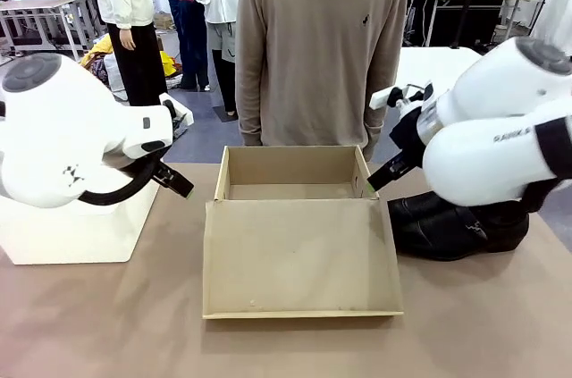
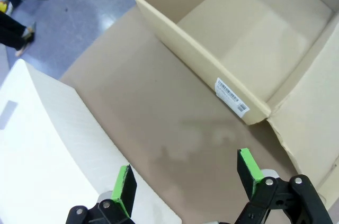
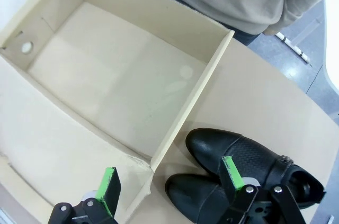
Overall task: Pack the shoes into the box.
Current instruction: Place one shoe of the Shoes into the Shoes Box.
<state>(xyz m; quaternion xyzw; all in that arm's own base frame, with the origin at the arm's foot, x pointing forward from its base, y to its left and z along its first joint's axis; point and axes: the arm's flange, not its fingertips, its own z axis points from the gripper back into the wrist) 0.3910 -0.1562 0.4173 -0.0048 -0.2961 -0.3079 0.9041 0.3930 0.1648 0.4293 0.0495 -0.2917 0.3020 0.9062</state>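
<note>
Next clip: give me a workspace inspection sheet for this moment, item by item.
Surface: brown table, flat and dry-looking.
Job's things: box open and empty, lid flap laid flat toward the robot; shoes side by side on the table at the box's right, not yet packed.
Also there: white block at the table's left.
Grippers: left gripper open above the table beside the box; right gripper open above the box's corner and the shoes' toes; neither holds anything.
Cables: black cable looping under the left arm's wrist.
Surroundings: person standing at the far side; other people behind.
</note>
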